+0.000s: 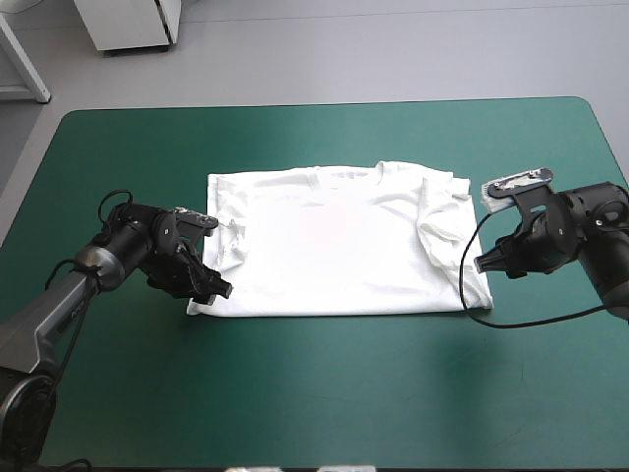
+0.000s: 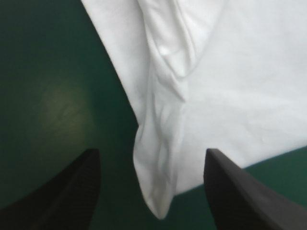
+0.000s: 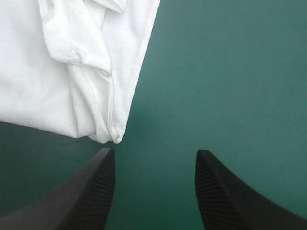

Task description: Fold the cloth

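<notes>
The T-shirt point(image 1: 339, 241) lies spread flat in the middle of the worktop point(image 1: 324, 413). Its collar points toward the far edge, and both sleeves are turned in over the body, so it makes a rough rectangle. My left arm reaches in low from the near left, wrist angled down and inward. My left claw point(image 1: 218, 287) sits at the shirt's near left corner. Its black fingers point(image 2: 72, 191) stand wide apart, with the rumpled corner of white cloth lying between them, not pinched. My right arm comes in from the right edge, wrist bent toward the shirt. My right claw point(image 1: 484, 263) hangs just beside the near right corner, also spread apart. Only the teal-green cover point(image 3: 230, 72) lies between its fingers, and the corner is just ahead of one fingertip.
</notes>
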Robot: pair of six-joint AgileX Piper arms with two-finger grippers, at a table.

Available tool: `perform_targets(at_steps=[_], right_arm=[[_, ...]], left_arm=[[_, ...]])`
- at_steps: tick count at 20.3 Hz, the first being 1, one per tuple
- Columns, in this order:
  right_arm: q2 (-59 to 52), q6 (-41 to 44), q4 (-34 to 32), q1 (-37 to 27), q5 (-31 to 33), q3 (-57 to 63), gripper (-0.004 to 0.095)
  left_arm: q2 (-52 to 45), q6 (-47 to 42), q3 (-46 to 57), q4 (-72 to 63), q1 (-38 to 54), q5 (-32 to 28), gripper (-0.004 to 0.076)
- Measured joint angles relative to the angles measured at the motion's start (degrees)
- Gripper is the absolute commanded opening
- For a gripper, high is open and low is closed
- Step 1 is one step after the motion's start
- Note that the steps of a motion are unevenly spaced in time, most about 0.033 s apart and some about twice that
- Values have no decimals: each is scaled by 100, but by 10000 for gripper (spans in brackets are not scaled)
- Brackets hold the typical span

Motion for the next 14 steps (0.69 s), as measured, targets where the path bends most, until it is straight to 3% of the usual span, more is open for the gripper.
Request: perform_targets(at_steps=[5, 7, 10, 12, 14], right_arm=[[256, -29, 51, 0, -54, 4, 488], [335, -33, 62, 0, -63, 4, 486], [385, -33, 69, 0, -74, 31, 486], [466, -33, 124, 0, -74, 39, 487], [578, -33, 313, 0, -74, 39, 487]], left_arm=[[471, 14, 0, -129, 0, -88, 459], [551, 105, -15, -266, 0, -85, 419], [637, 220, -83, -305, 6, -11, 214], [651, 270, -103, -361, 6, 4, 12], [662, 377, -115, -489, 6, 6, -9]])
